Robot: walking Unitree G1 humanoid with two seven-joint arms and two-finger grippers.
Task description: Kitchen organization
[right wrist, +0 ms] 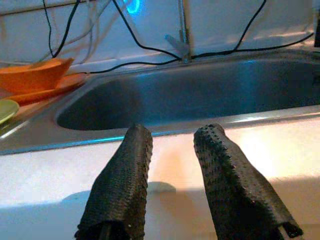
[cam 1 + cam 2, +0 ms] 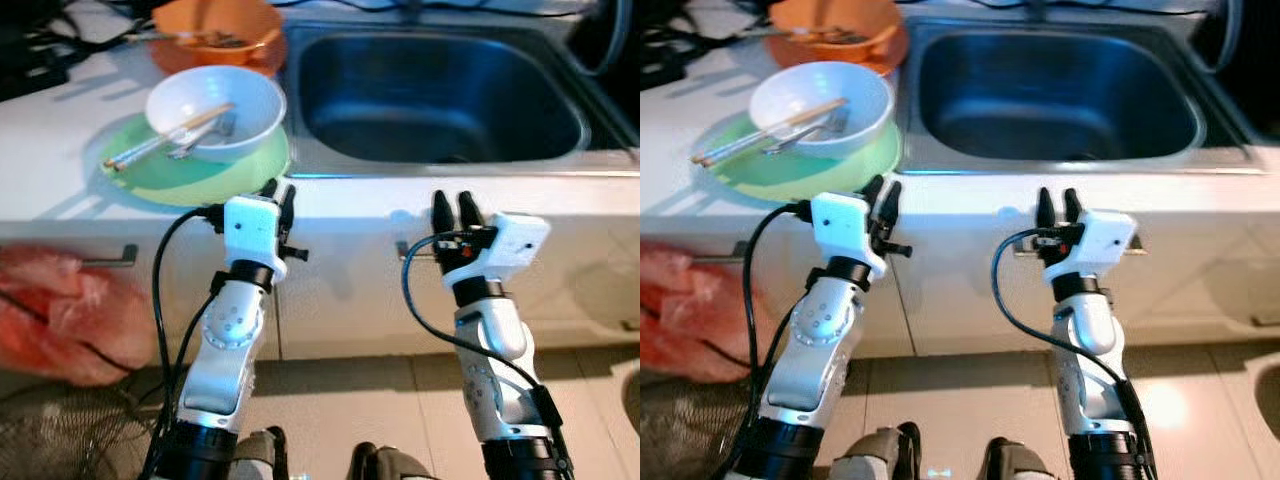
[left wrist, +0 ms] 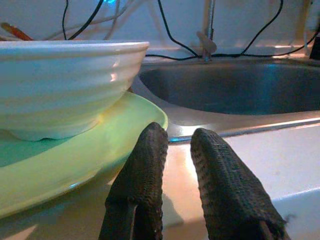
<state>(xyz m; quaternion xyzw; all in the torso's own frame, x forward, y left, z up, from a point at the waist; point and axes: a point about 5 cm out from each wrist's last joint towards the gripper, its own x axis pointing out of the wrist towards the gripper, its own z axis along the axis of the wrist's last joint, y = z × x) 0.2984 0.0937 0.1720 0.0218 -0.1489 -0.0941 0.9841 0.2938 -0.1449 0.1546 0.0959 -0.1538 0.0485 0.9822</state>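
Both silver arms are bent upward in front of the table's front edge, wrists raised and black fingers pointing up and forward over the edge. The left gripper (image 2: 279, 192) sits just below the front edge of the green plate (image 2: 215, 175), its fingers a little apart and holding nothing. The right gripper (image 2: 456, 208) is at the front edge before the sink (image 2: 440, 95), fingers also slightly apart and empty. A white bowl (image 2: 216, 110) stands on the green plate near the table's front edge, with chopsticks (image 2: 165, 135) and a spoon or fork lying in it, too blurred to tell which. Behind it an orange bowl (image 2: 218, 35) is cut off by the picture's edge. A pink bag (image 2: 60, 310) hangs below the table.
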